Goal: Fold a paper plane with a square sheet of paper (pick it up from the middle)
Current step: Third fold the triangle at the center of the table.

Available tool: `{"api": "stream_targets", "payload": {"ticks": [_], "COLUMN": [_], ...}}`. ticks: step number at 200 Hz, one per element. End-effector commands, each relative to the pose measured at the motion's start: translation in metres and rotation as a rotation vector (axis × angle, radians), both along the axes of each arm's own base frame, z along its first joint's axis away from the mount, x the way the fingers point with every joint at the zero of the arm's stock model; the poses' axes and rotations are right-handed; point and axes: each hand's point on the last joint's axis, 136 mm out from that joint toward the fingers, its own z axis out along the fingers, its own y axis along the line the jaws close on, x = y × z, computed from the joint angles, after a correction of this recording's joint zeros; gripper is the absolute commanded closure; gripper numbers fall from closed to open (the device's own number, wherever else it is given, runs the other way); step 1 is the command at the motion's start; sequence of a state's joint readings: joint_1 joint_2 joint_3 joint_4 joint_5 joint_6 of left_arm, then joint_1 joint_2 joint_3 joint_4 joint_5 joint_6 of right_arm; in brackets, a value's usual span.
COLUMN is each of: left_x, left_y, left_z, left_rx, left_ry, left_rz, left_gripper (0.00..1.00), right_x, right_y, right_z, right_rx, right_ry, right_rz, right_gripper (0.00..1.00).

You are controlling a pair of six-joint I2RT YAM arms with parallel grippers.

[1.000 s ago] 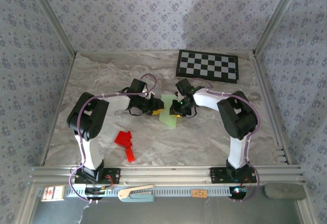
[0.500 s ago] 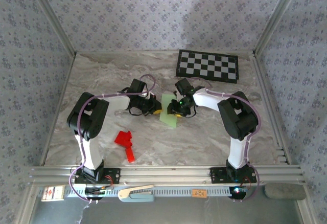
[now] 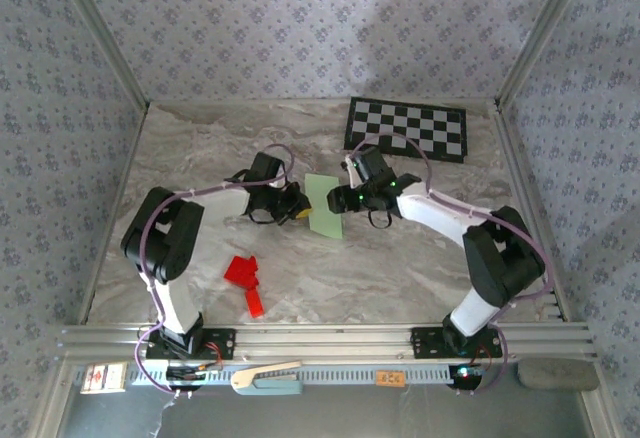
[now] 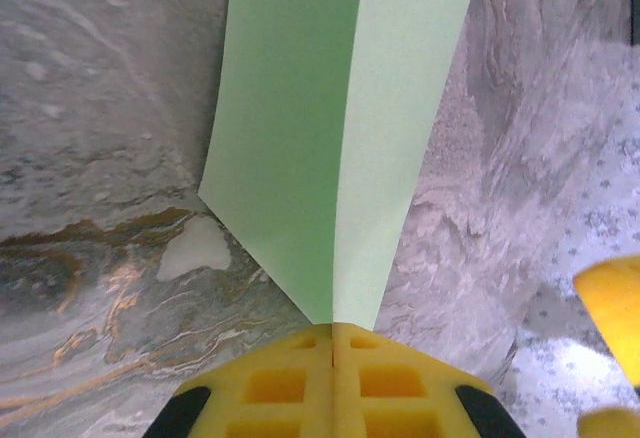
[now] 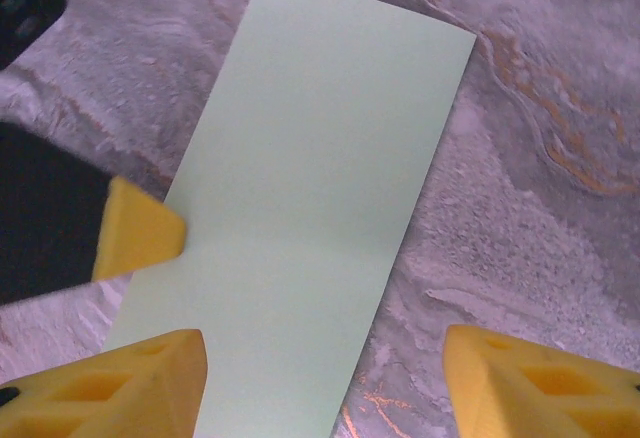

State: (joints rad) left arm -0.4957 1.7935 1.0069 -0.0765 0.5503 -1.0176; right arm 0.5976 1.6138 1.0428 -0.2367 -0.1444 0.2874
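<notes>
The pale green square sheet of paper (image 3: 325,206) is folded in half along a centre crease into a narrow rectangle, not a pointed dart. It rests on the marble table between the two grippers. My left gripper (image 4: 334,330) is shut on the folded edge of the sheet (image 4: 340,138), and in the top view that gripper (image 3: 300,204) is at the sheet's left side. My right gripper (image 5: 322,348) is open above the sheet (image 5: 310,208), one finger (image 5: 130,383) over the paper and the other (image 5: 540,383) over bare table. The right gripper (image 3: 350,199) is at the sheet's right side.
A small bright red paper shape (image 3: 245,278) lies near the left arm's base side. A black-and-white checkerboard (image 3: 407,128) lies at the back right. Patterned walls close in the table, and a metal rail (image 3: 320,338) runs along the front edge.
My right gripper has let go of the sheet, opened and drawn back slightly while its arm swung outward. More of the sheet now shows. The left gripper still holds it.
</notes>
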Motion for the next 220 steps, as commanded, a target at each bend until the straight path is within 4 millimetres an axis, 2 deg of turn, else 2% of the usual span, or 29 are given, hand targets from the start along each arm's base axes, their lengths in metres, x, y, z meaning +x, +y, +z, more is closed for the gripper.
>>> {"api": "stream_targets", "payload": {"ticks": [1, 25, 52, 93, 121, 150, 184, 220], "left_x": [-0.001, 0.000, 0.000, -0.001, -0.002, -0.002, -0.003, -0.002], "left_y": [0.010, 0.008, 0.005, 0.002, 0.002, 0.002, 0.003, 0.004], "left_z": [0.007, 0.010, 0.012, 0.017, 0.017, 0.016, 0.013, 0.012], "left_rx": [0.043, 0.042, 0.037, 0.024, 0.029, 0.028, 0.038, 0.040], "left_ry": [0.031, 0.054, 0.069, 0.074, 0.081, 0.087, 0.093, 0.094], "left_rz": [0.076, 0.094, 0.111, 0.116, 0.112, 0.117, 0.117, 0.117], "left_gripper": [1.00, 1.00, 1.00, 1.00, 1.00, 1.00, 1.00, 1.00], "right_x": [-0.003, -0.017, -0.043, -0.051, -0.048, -0.044, -0.041, -0.044], "right_y": [0.009, 0.026, 0.050, 0.062, 0.063, 0.063, 0.057, 0.050], "right_z": [0.008, 0.009, 0.005, -0.019, -0.035, -0.039, -0.032, -0.020], "right_rx": [-0.069, -0.099, -0.111, -0.187, -0.244, -0.250, -0.243, -0.205], "right_ry": [-0.164, -0.254, -0.335, -0.368, -0.380, -0.396, -0.423, -0.464], "right_rz": [0.125, 0.250, 0.425, 0.491, 0.492, 0.484, 0.443, 0.414], "right_gripper": [0.33, 0.33, 0.36, 0.35, 0.35, 0.35, 0.40, 0.51]}}
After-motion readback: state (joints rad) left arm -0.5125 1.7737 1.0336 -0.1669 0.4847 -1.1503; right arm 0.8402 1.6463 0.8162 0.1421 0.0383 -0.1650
